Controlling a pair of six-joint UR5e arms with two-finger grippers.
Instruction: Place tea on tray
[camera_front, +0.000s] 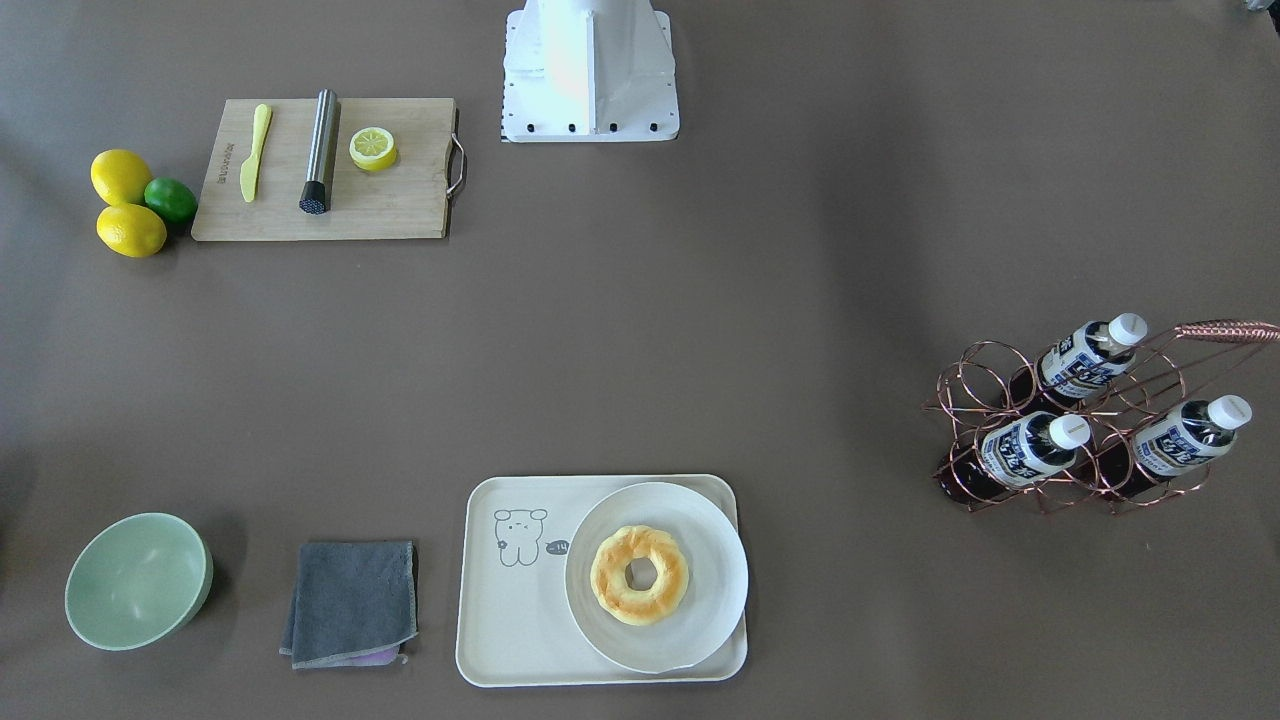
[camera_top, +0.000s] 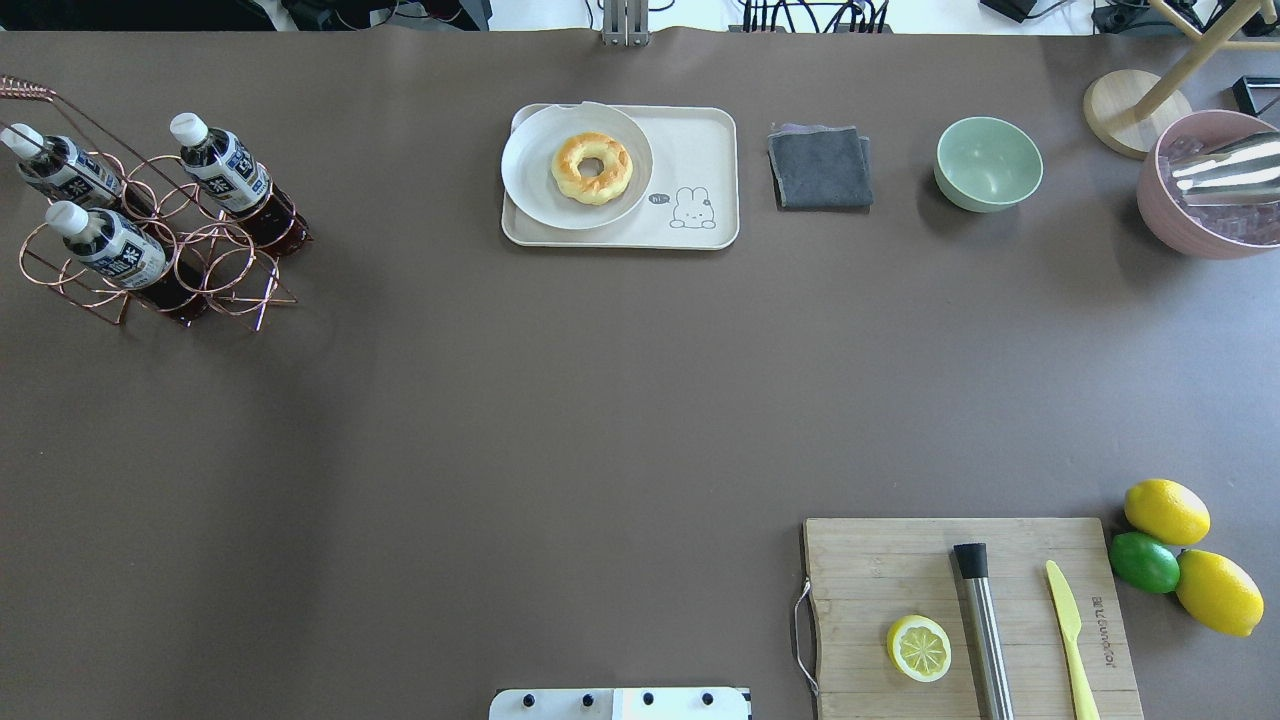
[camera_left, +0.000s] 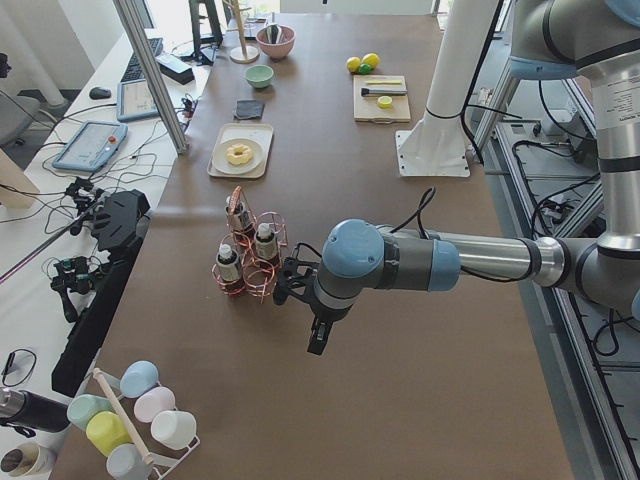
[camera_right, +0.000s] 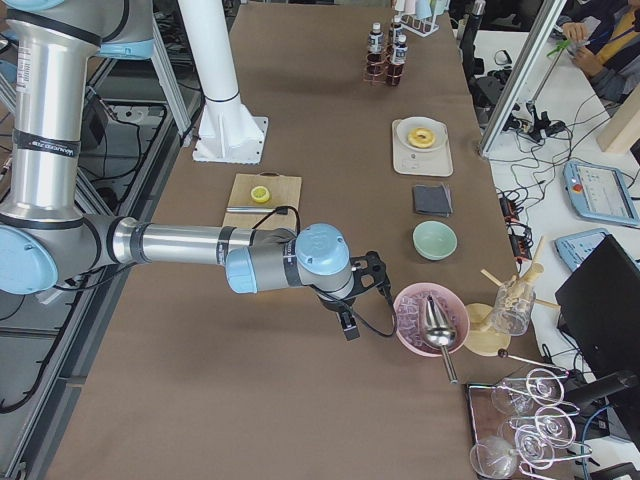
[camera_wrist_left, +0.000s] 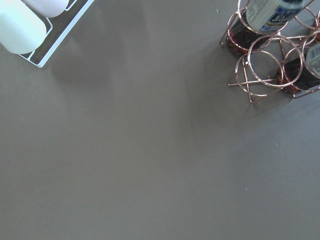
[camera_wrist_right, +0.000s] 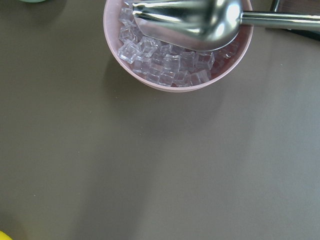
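Observation:
Three tea bottles with white caps and white-and-blue labels stand in a copper wire rack, at the far left in the overhead view. The cream tray with its bear drawing lies apart from them, mid-table. My left gripper hangs just short of the rack; the left wrist view shows a bottle at its top right. My right gripper hovers beside a pink bowl of ice. I cannot tell whether either gripper is open or shut.
A white plate with a doughnut fills half the tray. A grey cloth and a green bowl lie beside it. The pink ice bowl holds a metal scoop. A cutting board carries a lemon half, a muddler and a knife.

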